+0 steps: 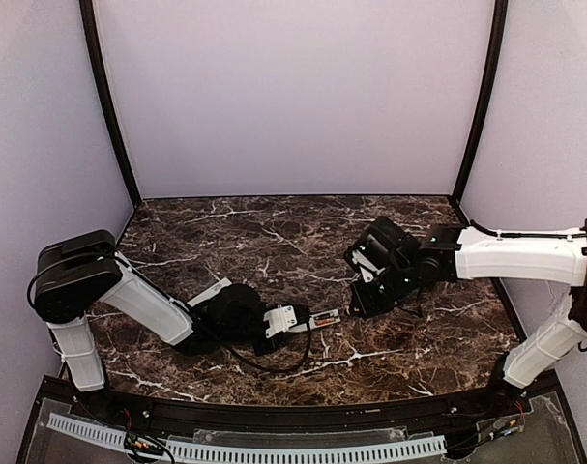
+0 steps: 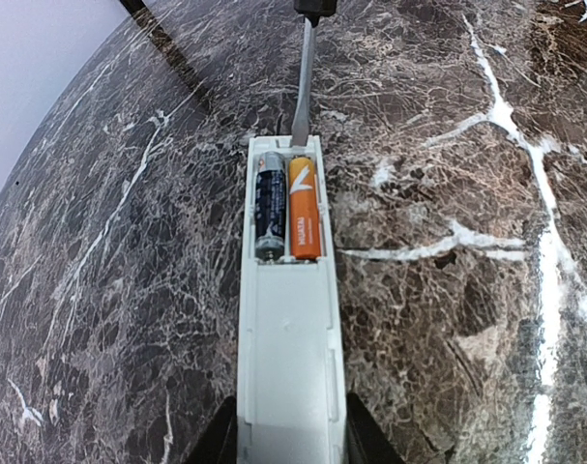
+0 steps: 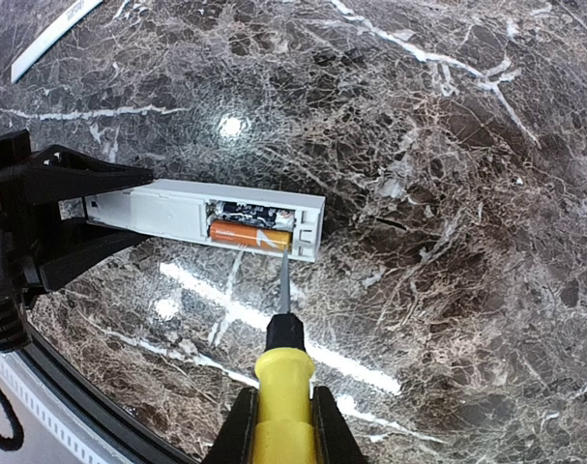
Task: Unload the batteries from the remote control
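Note:
The remote control [image 2: 288, 358] is a white bar lying on the marble, and my left gripper [image 2: 288, 430] is shut on its near end. Its battery bay is open and holds an orange battery [image 2: 305, 208] beside a dark battery [image 2: 269, 205]. My right gripper [image 3: 283, 411] is shut on a yellow-handled screwdriver [image 3: 283, 372]. The screwdriver's metal blade [image 3: 283, 275] reaches the remote's [image 3: 177, 213] edge at the end of the orange battery [image 3: 249, 237]. In the top view the remote [image 1: 324, 317] lies between the left gripper [image 1: 298, 319] and the right gripper [image 1: 359, 307].
The thin whitish cover strip [image 1: 208, 290] lies on the marble behind the left arm, and also shows at the top left of the right wrist view [image 3: 51, 34]. The table's dark front rim [image 3: 109, 406] runs well below the remote.

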